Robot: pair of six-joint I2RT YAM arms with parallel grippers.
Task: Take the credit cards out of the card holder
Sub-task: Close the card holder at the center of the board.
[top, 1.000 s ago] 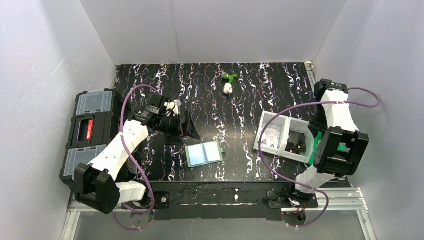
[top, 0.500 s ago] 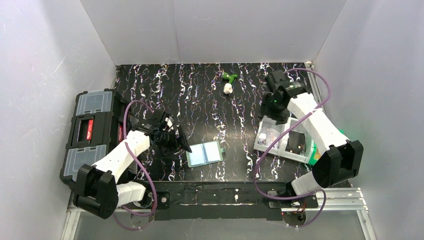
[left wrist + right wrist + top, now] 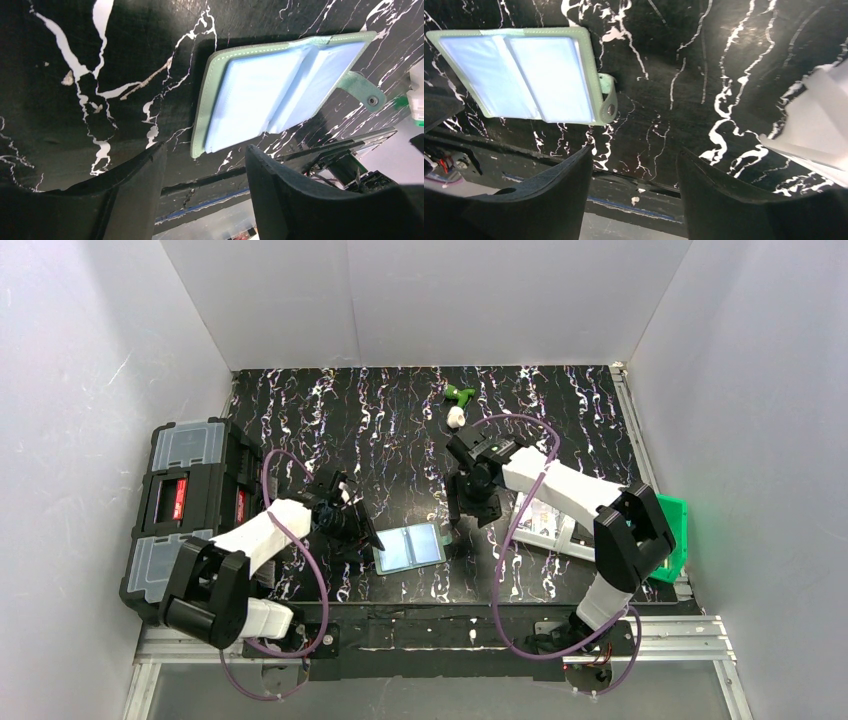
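Observation:
The card holder (image 3: 410, 547) lies open and flat near the table's front edge, grey-green with pale blue inner faces, its snap tab (image 3: 606, 102) pointing right. I cannot tell the credit cards apart from those pale faces. My left gripper (image 3: 363, 531) hangs low at the holder's left edge, open, nothing between its fingers. In the left wrist view the card holder (image 3: 280, 90) lies just beyond the left gripper (image 3: 205, 150). My right gripper (image 3: 459, 521) is just right of the tab, open and empty. The right wrist view has the card holder (image 3: 524, 75) up-left of the right gripper (image 3: 635, 149).
A black toolbox (image 3: 180, 510) stands at the left edge. A white tray (image 3: 556, 527) sits right of centre, partly under my right arm, with a green bin (image 3: 673, 530) beyond it. A small green and white object (image 3: 457, 405) lies at the back.
The right arm swung from the far right, over the tray, to the holder's right side. The left gripper came down toward the holder's left edge and its jaws narrowed.

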